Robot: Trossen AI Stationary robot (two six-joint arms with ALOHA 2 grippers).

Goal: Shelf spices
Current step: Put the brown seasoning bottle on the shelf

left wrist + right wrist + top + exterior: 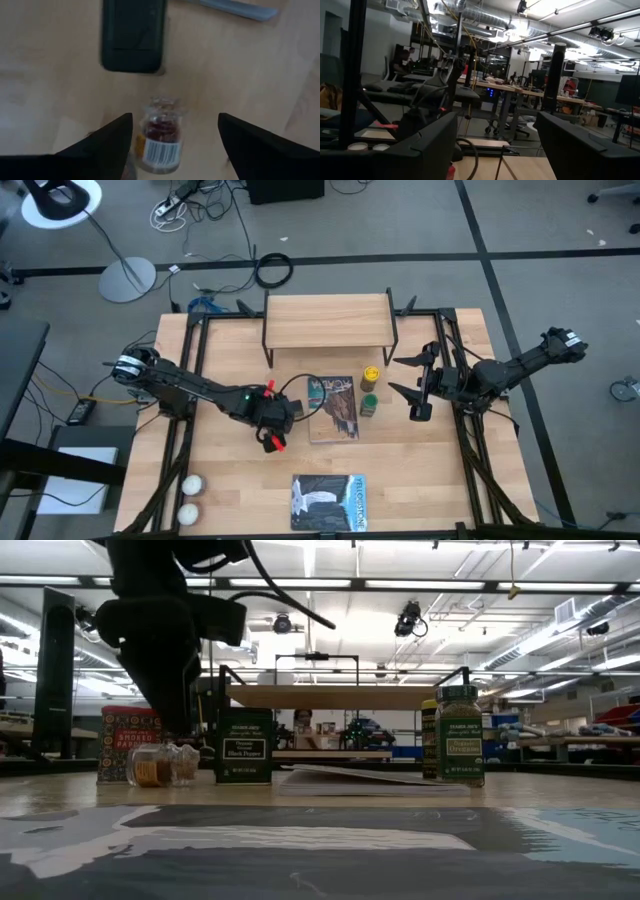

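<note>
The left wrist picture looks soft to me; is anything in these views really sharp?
Left wrist view: the tiny pale glass jar and dark square tin are blurred. Low view: the green-labelled jar is fairly crisp, the foreground a smear, ceiling strip lights glaring.

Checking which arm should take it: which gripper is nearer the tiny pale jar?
Left. The left gripper hangs open right over the tiny pale jar, its fingers either side. The right gripper waits open across the table, beyond the green jar.
</note>
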